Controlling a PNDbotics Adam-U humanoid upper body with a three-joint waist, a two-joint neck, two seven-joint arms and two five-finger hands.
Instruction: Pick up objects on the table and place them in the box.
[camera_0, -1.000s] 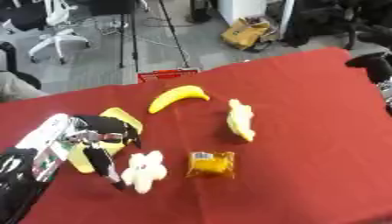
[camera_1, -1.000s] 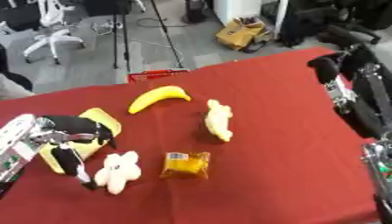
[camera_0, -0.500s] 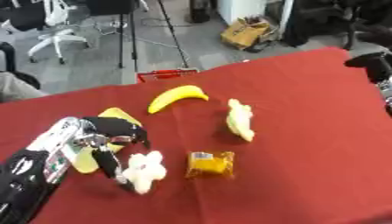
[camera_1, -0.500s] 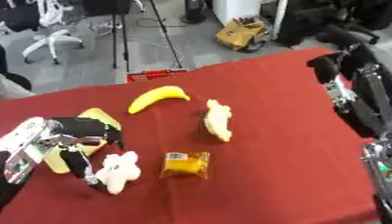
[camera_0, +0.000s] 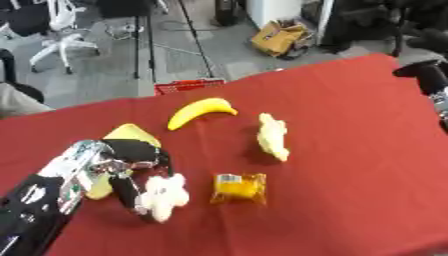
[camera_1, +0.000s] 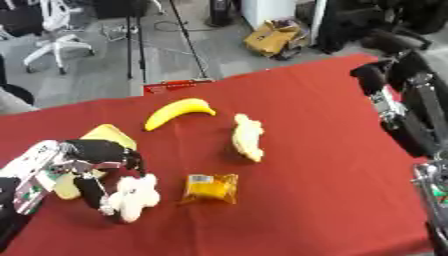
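Table (camera_0: 350, 150), red cloth, spans nearly the whole view; office floor and chairs beyond its far edge. No box in sight in either view, so where these things end up I cannot tell.

Right arm stands at the right edge, raised off the cloth; its robot hand (camera_1: 372, 77) shows plainly in the right eye view, fingers spread open. Idle, by the look of it.

Left robot hand (camera_0: 122, 160) lies low at the near left, fingers curled downward. One dark finger reaches to the left side of the white toy (camera_0: 164, 196) and touches it or nearly so. I judge the grasp not yet closed: the toy lies flat on the cloth, nothing wrapped round it.

Flat rectangular thing, yellow, lies partly under my left hand and wrist.

Banana (camera_0: 199, 112) lies far of centre, well apart from the hand. Pale lumpy piece (camera_0: 273, 137) lies right of it. Orange packet (camera_0: 238, 188) sits just right of the white toy, near enough to be nudged if the fingers sweep wide.
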